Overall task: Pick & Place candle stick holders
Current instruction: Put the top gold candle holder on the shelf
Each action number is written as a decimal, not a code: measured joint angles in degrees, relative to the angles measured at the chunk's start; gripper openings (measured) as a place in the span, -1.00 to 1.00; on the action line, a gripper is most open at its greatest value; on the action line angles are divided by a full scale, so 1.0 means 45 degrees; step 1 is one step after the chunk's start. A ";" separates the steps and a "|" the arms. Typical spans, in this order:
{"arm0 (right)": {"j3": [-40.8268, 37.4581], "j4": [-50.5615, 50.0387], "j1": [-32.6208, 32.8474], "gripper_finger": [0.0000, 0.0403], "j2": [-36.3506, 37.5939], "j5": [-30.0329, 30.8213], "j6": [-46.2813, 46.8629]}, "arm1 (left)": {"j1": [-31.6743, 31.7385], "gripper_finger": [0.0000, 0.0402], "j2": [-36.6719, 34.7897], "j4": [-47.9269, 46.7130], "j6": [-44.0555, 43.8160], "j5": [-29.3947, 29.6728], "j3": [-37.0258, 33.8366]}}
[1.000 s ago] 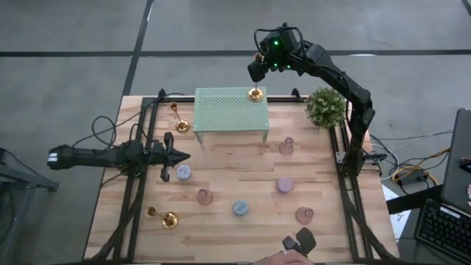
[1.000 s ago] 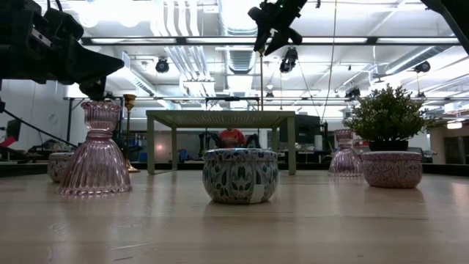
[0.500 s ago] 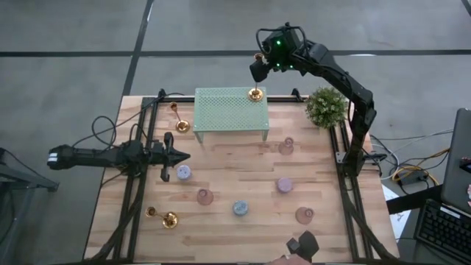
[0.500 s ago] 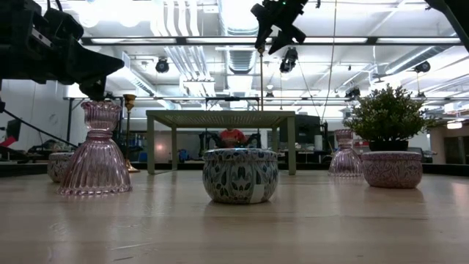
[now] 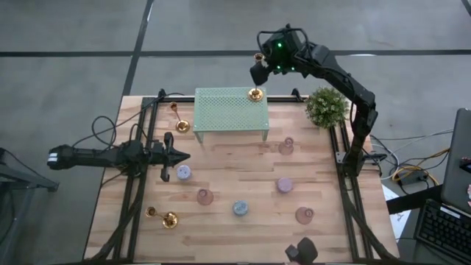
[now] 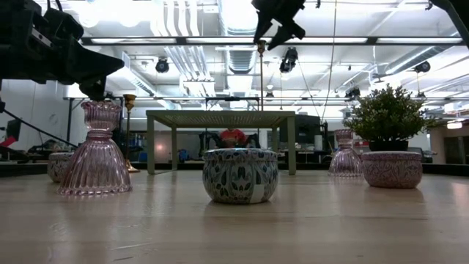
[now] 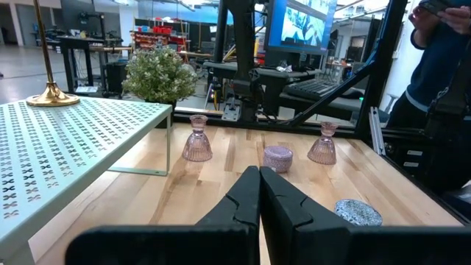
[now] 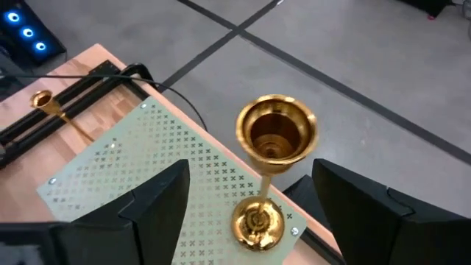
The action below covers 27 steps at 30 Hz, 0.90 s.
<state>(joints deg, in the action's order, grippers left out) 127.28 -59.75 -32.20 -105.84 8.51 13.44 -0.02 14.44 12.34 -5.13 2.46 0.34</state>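
One gold candle stick holder (image 8: pixel 274 140) stands upright by its round base (image 5: pixel 255 94) on the far right corner of the green perforated stand (image 5: pixel 224 109). My right gripper (image 8: pixel 250 168) hovers open above it. In the right wrist view its fingers stand on either side of the top cup without touching it. A second candle stick holder (image 5: pixel 179 118) stands on the table left of the stand, and a third (image 5: pixel 162 216) near the front left corner. My left gripper (image 5: pixel 184 155) waits shut over the table's left side.
Pink glass holders (image 5: pixel 204 196), small round tins (image 5: pixel 240 208) and a potted plant (image 5: pixel 325 106) dot the table's middle and right. A dark object (image 5: pixel 302 250) sits at the near edge. A person (image 7: pixel 441 66) stands beyond the table's near edge.
My right gripper has opened a little wider at the top cup of the candle stick holder on the stand, which stays upright. A hand at the table's near edge has pulled back out of view.
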 joint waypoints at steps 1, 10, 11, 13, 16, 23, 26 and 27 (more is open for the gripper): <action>0.0000 -0.0018 0.0035 0.40 0.0000 -0.0004 0.0026 | -0.0003 -0.96 0.0000 -0.0001 0.0000 0.0000 0.0000; 0.0000 -0.1216 0.0278 0.37 0.0172 -0.0008 0.0452 | 0.0001 -0.96 0.0000 -0.0001 0.0000 0.0000 0.0000; 0.0000 -0.1420 0.0346 0.36 0.0196 -0.0004 0.0481 | -0.0003 -0.96 0.0000 -0.0001 0.0000 0.0000 0.0000; 0.0000 -0.1737 0.0453 0.36 0.0297 -0.0006 0.0561 | -0.0003 -0.96 0.0000 -0.0001 0.0000 0.0000 0.0000; 0.0000 -0.2057 0.0721 0.37 0.0435 -0.0005 0.0596 | 0.0000 -0.96 0.0000 -0.0006 0.0000 0.0000 0.0000; -0.0097 -0.3156 0.1473 0.35 0.0711 -0.0319 0.0165 | -0.0003 -0.96 0.0000 -0.0005 0.0000 0.0000 0.0000; -0.0442 -0.3341 0.1857 0.34 0.0951 -0.0337 -0.0340 | -0.0003 -0.96 0.0000 -0.0001 0.0000 0.0000 0.0000; -0.0606 -0.3324 0.1981 0.34 0.1063 -0.0344 -0.0457 | -0.0003 -0.96 0.0000 -0.0006 0.0000 0.0000 0.0000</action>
<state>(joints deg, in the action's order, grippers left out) 124.56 -74.71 -23.28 -101.06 6.96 11.38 -0.03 14.44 12.32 -5.13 2.46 0.34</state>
